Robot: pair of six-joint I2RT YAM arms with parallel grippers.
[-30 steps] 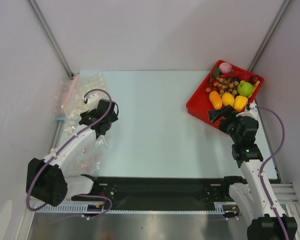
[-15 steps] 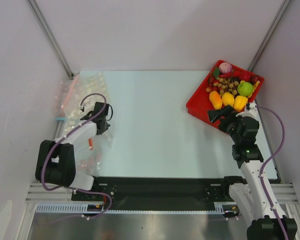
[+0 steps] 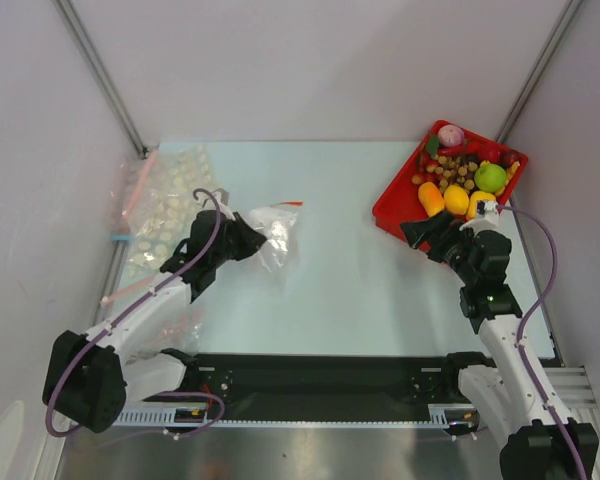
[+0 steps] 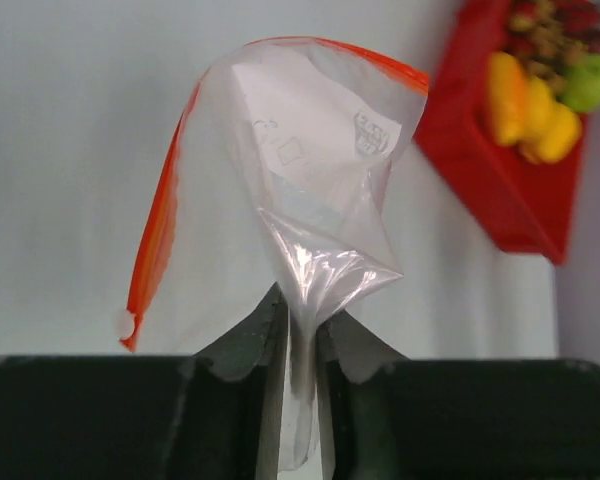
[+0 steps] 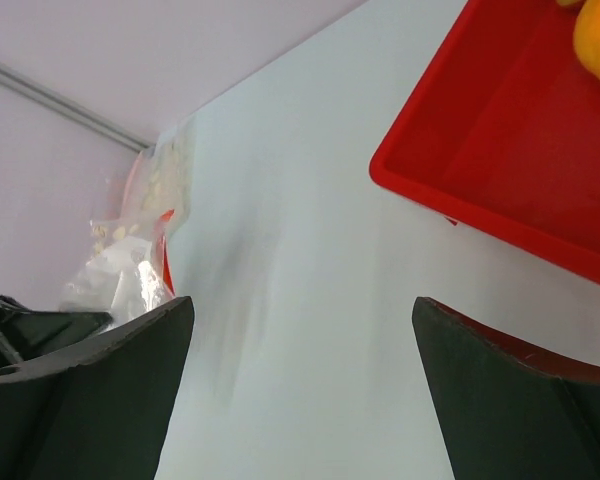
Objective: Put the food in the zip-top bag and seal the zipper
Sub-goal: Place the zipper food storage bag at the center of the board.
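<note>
My left gripper is shut on a bunched corner of the clear zip-top bag, which it holds over the table left of centre. In the left wrist view the bag rises from between the closed fingers. Its red-orange zipper curves along the far edge. The food lies in a red tray at the back right: orange, yellow, green, purple and brown pieces. My right gripper hangs open and empty by the tray's near-left edge, its jaws wide apart in the right wrist view.
A pile of clear dotted bags lies at the table's far left against the wall. Frame rails run along both back corners. The red tray sits just behind the right gripper.
The left arm dipped into the bag pile, closed, then swung right toward the table's middle carrying the zip-top bag. The right gripper turned slightly left and stayed open.
</note>
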